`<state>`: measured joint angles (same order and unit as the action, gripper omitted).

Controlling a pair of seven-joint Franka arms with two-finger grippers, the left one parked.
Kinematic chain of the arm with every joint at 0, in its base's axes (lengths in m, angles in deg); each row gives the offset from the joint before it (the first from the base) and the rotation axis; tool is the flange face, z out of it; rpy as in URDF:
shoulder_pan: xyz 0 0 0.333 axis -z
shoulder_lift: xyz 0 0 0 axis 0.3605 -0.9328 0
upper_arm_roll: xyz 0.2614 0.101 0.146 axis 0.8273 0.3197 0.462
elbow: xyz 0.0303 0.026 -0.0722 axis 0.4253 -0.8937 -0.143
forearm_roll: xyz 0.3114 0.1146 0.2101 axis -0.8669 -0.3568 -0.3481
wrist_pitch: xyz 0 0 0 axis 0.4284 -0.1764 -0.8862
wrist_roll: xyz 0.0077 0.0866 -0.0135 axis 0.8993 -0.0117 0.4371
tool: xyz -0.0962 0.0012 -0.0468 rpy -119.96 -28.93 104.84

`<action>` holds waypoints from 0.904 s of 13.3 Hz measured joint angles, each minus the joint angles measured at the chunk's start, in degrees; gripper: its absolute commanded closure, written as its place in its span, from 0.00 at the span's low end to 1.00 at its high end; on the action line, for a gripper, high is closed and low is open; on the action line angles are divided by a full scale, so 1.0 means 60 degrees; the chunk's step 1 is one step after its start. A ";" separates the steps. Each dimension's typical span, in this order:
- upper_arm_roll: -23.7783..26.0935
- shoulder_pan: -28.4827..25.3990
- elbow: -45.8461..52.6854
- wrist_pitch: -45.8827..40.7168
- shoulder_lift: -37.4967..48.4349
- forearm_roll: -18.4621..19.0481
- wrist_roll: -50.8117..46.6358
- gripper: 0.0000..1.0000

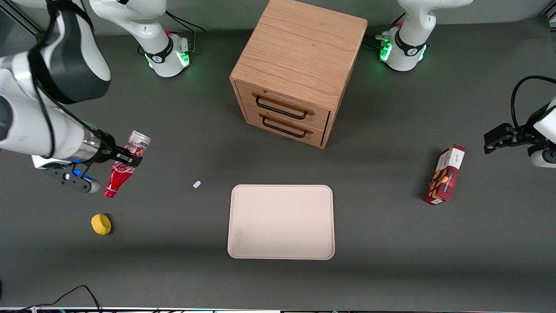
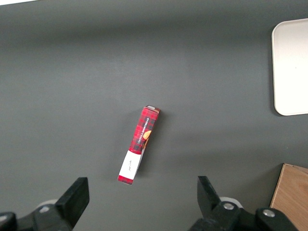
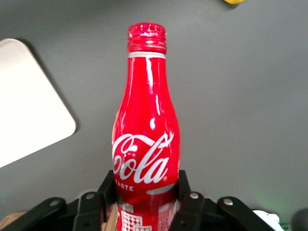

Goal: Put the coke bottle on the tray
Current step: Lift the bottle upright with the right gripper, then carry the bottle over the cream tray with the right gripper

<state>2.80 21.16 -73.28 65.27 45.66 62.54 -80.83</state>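
The coke bottle [image 1: 125, 167] is a slim red bottle with white script, held off the table, tilted with its silvery base up and its red cap pointing down toward the front camera. My right gripper [image 1: 128, 158] is shut on the bottle's lower body, toward the working arm's end of the table. In the right wrist view the bottle [image 3: 146, 139] fills the middle, and the black fingers [image 3: 185, 190] press both sides of it. The cream-beige tray [image 1: 281, 221] lies flat in the table's middle, bare. A corner of the tray [image 3: 29, 115] shows in the wrist view.
A wooden two-drawer cabinet [image 1: 295, 69] stands farther from the camera than the tray. A yellow lemon-like object [image 1: 101, 224] lies on the table nearer the camera than the bottle. A small white scrap [image 1: 196, 184] lies beside the tray. A red-and-white snack box [image 1: 445, 174] lies toward the parked arm's end.
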 measured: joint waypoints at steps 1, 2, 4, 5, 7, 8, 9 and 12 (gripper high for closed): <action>0.0001 -0.0021 0.0274 -0.0020 -0.0196 -0.0038 0.0000 1.00; 0.0002 -0.0052 0.0555 -0.0026 -0.0460 -0.0042 0.0000 1.00; 0.0012 -0.0148 0.1291 -0.0135 -0.1194 -0.0046 0.0016 1.00; 0.0013 -0.0310 0.1766 -0.0169 -0.1646 -0.0047 0.0044 1.00; -0.0092 -0.0930 0.2790 -0.0181 -0.2633 -0.0046 0.0052 1.00; -0.0242 -0.1355 0.3245 -0.0098 -0.3111 -0.0047 0.0057 1.00; -0.0428 -0.1782 0.3573 0.0196 -0.3533 -0.0046 0.0071 1.00; -0.0678 -0.2677 0.3898 0.1953 -0.4640 -0.0045 0.0407 1.00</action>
<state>-1.27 5.09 -49.89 76.99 17.82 62.27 -78.38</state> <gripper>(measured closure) 0.463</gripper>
